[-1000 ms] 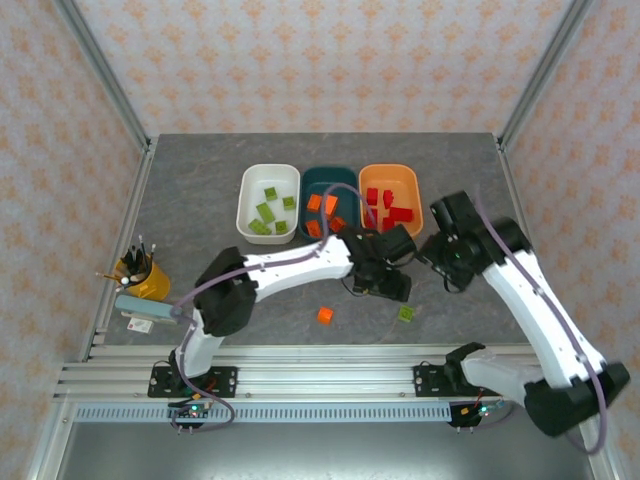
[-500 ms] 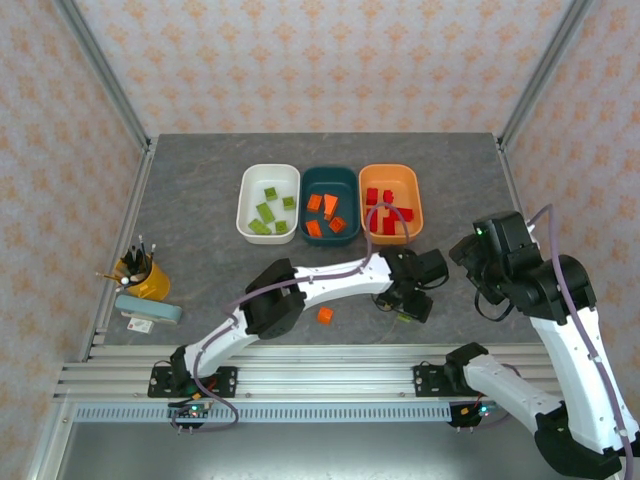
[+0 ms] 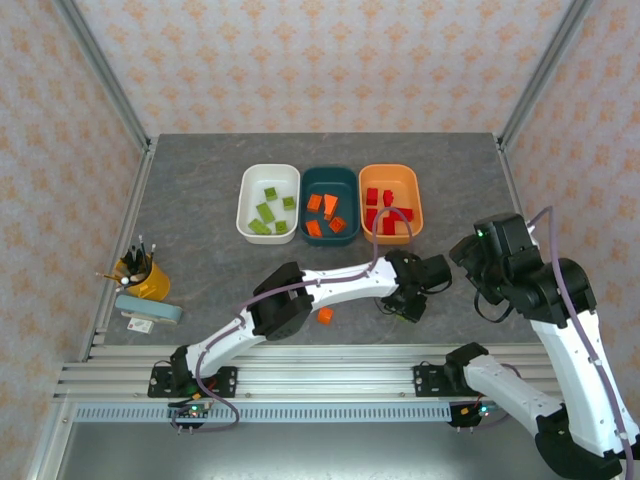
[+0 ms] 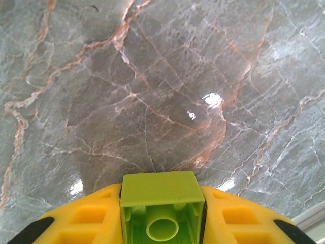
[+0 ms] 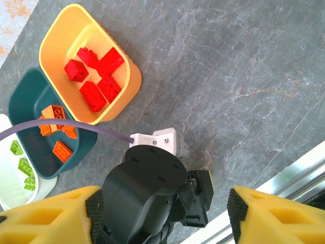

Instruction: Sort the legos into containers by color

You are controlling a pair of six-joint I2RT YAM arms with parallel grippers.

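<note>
The left wrist view shows what the overhead view mostly hides: a lime green square plastic brick (image 4: 162, 204) clamped between the yellow fingers (image 4: 84, 221) of the left pincer (image 4: 162, 213), its hollow underside with the round tube facing the camera, above the grey veined marble counter (image 4: 152, 76). From above, the left arm (image 3: 320, 282) stretches low and far to the right across the counter, its black wrist and pincer near the right arm, and only a sliver of the green brick can be made out there

The overhead view gives the whole layout: a white rounded plastic tub (image 3: 270, 173) holding lime green bricks (image 3: 266, 212), just beside it a dark teal tub (image 3: 330, 179) with orange bricks (image 3: 322, 204), then an orange tub (image 3: 402, 178) with red bricks (image 3: 378, 196), all in a row at the back. One small orange brick (image 3: 324, 316) lies loose on the counter just beside the left arm's forearm, well apart from the tubs. A yellow cup of pens (image 3: 140, 279) stands at the left edge

The right arm (image 3: 560, 320) is folded upright at the right side, its wrist bent down toward the left arm's end. Its wrist camera looks down on the left arm's black wrist housing (image 5: 147, 188) and the three tubs; the right pincer (image 5: 161, 216) is spread wide with nothing between its yellow fingers (image 5: 277, 218)
</note>
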